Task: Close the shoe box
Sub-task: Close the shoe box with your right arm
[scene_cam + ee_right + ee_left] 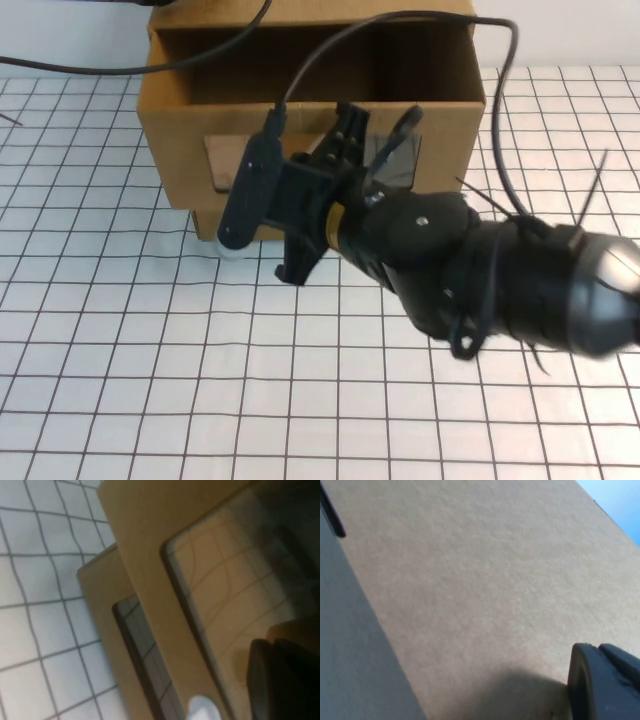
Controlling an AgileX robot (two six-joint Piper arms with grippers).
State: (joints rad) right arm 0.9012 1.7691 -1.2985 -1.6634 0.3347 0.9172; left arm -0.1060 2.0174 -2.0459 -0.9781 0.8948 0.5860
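White gridded table [120,380]; the shoe box [180,130], upper centre, appears open. Right gripper [345,140] presses its front, finger spread unclear. Left gripper [605,685] beside cardboard, also unclear.

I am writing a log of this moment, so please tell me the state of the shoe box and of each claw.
shoe box: open, hollow inside visible from above.
right claw: at the box's front window.
left claw: close to a plain cardboard wall.

white grid tabletop [150,380], black cables [100,68]
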